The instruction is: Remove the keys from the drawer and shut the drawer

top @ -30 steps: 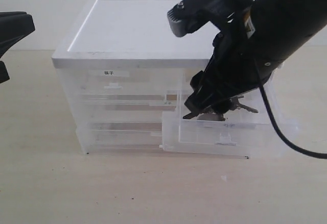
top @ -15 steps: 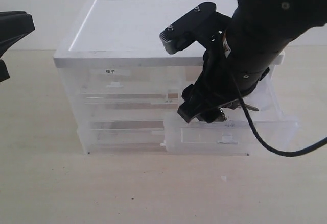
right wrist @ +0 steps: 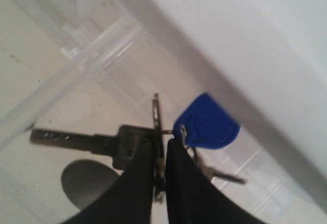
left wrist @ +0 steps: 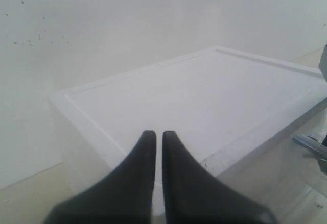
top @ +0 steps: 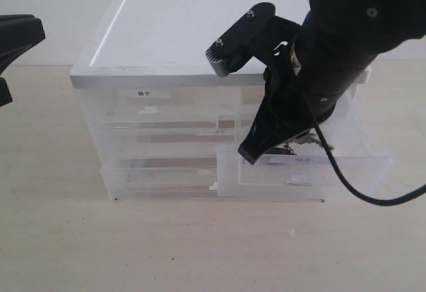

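The drawer (top: 313,175), small and translucent, stands pulled out at the cabinet's lower right. In it lie the keys (top: 307,140). The right wrist view shows them as a dark-headed key (right wrist: 87,140), a metal ring and a blue tag (right wrist: 207,122) on the drawer floor (right wrist: 56,106). My right gripper (top: 255,149) reaches down into the drawer, and its fingers (right wrist: 179,173) are shut on the ring of the keys (right wrist: 159,132). My left gripper (left wrist: 155,134) is shut with nothing in it. It hangs at the far left (top: 16,39), away from the cabinet.
The translucent drawer cabinet (top: 173,39) has a white flat top (left wrist: 204,96) and several closed drawers on its left half (top: 160,129). It stands on a pale wooden table (top: 200,245). A black cable (top: 346,185) hangs from the right arm in front of the open drawer.
The right gripper's jaws were open over the keys and have now shut on them. The arm sank slightly into the drawer. The left arm has not moved.
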Robot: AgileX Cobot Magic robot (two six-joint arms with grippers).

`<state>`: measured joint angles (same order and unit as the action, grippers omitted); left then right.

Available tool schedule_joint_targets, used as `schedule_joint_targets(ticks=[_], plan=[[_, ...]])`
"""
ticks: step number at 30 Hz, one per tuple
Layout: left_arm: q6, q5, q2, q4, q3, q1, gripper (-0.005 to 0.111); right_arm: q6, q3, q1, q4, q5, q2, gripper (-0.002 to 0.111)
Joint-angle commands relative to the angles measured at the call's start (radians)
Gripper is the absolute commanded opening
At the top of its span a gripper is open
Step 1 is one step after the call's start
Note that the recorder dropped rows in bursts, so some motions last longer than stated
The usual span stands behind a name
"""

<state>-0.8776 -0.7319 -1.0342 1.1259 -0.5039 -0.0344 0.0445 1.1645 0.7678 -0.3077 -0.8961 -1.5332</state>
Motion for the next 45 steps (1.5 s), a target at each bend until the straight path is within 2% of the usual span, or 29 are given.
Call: schedule_joint_targets(ticks=[1,15,17,19,21,22,23,27,32,38,40,42,44,45], plan=[[-0.007,-0.005,-0.005,-0.012,0.004,0.004,0.005,-0.010,0.001,0.000,0.014,-0.010,0.015,0.000],[-0.007,-0.007,-0.005,-0.012,0.004,0.004,0.005,-0.010,0.002,0.000,0.055,0.001,0.166,0.002],[-0.007,-0.007,-0.005,-0.012,0.004,0.004,0.005,-0.010,0.002,0.000,0.057,-0.015,0.147,0.011],[-0.007,-0.007,-0.005,-0.012,0.004,0.004,0.005,0.004,0.002,0.000,0.059,-0.029,0.122,0.032],[-0.007,-0.007,-0.005,-0.008,0.004,0.004,0.005,0.016,0.002,0.000,0.061,-0.034,0.092,0.059],[-0.007,-0.007,-0.005,-0.008,0.004,0.004,0.005,0.020,0.002,0.000,0.061,-0.034,0.077,0.069],[-0.007,-0.007,-0.005,-0.008,0.004,0.004,0.005,0.020,0.002,0.000,0.061,-0.034,0.065,0.072],[-0.007,-0.007,-0.005,-0.008,0.004,0.004,0.005,0.061,0.002,0.000,0.045,-0.015,0.017,0.063],[-0.007,-0.007,-0.005,-0.008,0.004,0.004,0.005,0.168,0.001,0.000,-0.018,-0.010,-0.020,0.072],[-0.007,-0.007,-0.005,-0.008,0.004,0.004,0.005,0.230,-0.004,0.000,-0.038,-0.006,-0.047,0.064],[-0.007,-0.007,-0.005,-0.008,0.004,0.004,0.005,0.228,-0.004,0.000,-0.038,-0.020,-0.052,0.051],[-0.007,-0.007,-0.005,-0.008,0.004,0.004,0.005,0.210,-0.004,0.000,-0.036,-0.032,-0.054,0.030],[-0.007,-0.007,-0.005,-0.008,0.004,0.004,0.005,0.161,-0.004,0.000,-0.027,-0.042,-0.054,0.002],[-0.007,-0.007,-0.005,-0.008,0.004,0.004,0.005,0.144,-0.004,0.000,-0.020,-0.044,-0.054,0.001]])
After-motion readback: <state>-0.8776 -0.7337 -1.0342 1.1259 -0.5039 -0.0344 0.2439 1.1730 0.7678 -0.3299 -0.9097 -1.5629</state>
